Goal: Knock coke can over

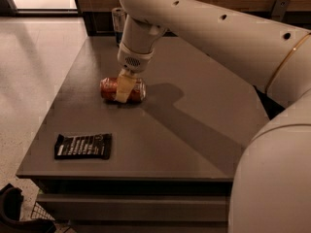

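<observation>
Hanging from the big white arm (204, 28) that reached in from the right, the gripper (124, 92) sat low over the table, right on top of the coke can. Whether it was clamped on the can or merely resting against it I could not tell from my one view.

Beneath it the grey table (194, 144) took up most of the view. Its front and left edges were plain to see, with pale floor (34, 72) beyond the left one. The whole right half of the top lay bare except for the arm's shadow, so I judged that to be the safest way out.

On the left half, the coke can (108, 89) was already lying on its side, directly under the gripper. Its long axis ran left to right across my view, roughly parallel to the front edge. Lying that way, it would roll toward me or away from me rather than sideways. I therefore judged the knock itself done. What remained was a straight lift with no sideways drag, since a nudge could send the can rolling forward.

Near the front left corner lay a black wrapper (82, 146), flat and well apart from the can.

Smallest of all, a slim silver can (118, 19) stood upright at the far edge, behind the wrist and clear of it.
</observation>
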Motion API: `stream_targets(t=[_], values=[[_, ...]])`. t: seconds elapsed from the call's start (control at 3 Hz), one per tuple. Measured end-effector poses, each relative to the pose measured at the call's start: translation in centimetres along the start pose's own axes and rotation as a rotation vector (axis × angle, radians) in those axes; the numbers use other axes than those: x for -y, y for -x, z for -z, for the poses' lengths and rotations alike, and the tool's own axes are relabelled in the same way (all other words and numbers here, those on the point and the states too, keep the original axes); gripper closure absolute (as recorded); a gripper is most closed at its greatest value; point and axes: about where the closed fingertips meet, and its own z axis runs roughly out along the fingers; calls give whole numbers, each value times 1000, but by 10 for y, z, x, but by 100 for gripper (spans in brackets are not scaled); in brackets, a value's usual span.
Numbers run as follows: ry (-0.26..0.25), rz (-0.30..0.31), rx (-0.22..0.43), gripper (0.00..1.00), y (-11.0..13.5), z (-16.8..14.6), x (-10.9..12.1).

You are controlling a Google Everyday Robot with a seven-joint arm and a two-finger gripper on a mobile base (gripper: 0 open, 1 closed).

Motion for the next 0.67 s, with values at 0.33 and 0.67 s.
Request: stream_targets(t=[0.33, 0.67], values=[[2, 1, -1, 51, 0, -1, -1], [5, 2, -3, 19, 0, -3, -1]])
